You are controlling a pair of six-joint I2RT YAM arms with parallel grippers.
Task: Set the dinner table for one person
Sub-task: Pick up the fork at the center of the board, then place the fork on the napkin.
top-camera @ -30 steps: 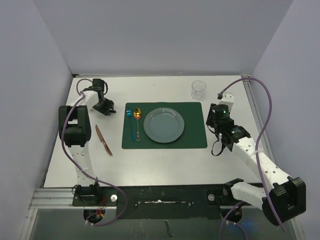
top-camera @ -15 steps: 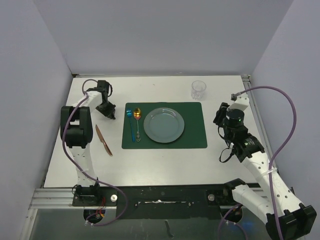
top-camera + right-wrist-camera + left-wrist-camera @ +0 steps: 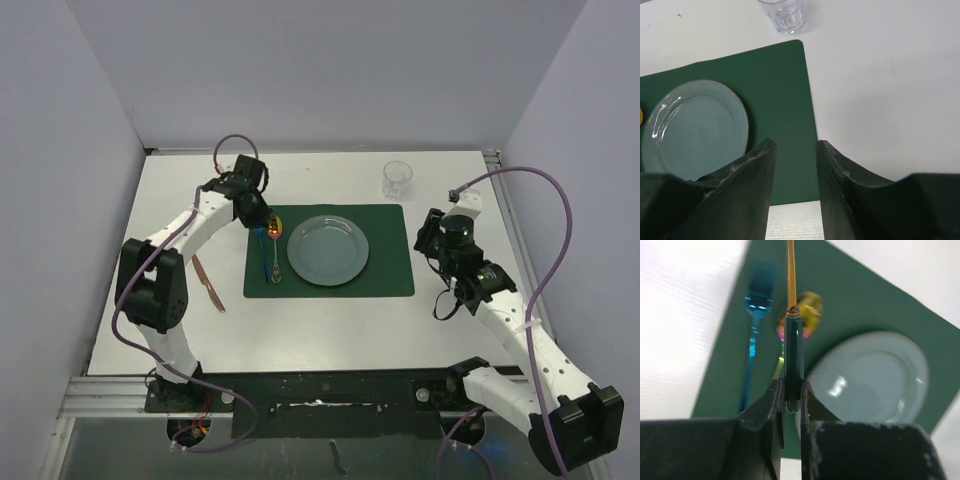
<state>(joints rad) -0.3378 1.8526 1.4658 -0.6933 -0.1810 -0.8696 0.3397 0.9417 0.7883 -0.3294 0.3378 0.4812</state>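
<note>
Lavender-walled booth, closed on the left, far and right sides. Table (image 3: pixel 330 325): matte white, metal-railed, spanning the whole floor of the view beneath both arms.

Items on it:
- Placemat (image 3: pixel 385 272), dark green, centre.
- Plate (image 3: pixel 328 250), grey-blue, on the placemat, slightly left of its middle.
- Fork (image 3: pixel 753 337), blue, and spoon (image 3: pixel 808 310), gold bowl; side by side on the placemat's left strip, just left of the plate.
- Knife (image 3: pixel 208 282), copper, on bare table left of the placemat, apart from it.
- Tumbler (image 3: pixel 397 178), clear, beyond the placemat's far right corner.

Left fingers (image 3: pixel 767 407): pinched narrow on the dark green handle of a slender utensil (image 3: pixel 793 355). Its gold shaft runs out of the wrist view, so the head cannot be identified. It is held over the placemat's far left, by the spoon bowl; it is well clear of the table.

Right fingers (image 3: pixel 747 185): parted a little, empty, just right of the placemat.

Step in hand, as judged: laying the held utensil into the setting. Handling note: pick a free strip clear of the spoon bowl. Align it parallel to the fork. Lower until it lies flat, then open, since a thin handle may pivot in the pinch.
</note>
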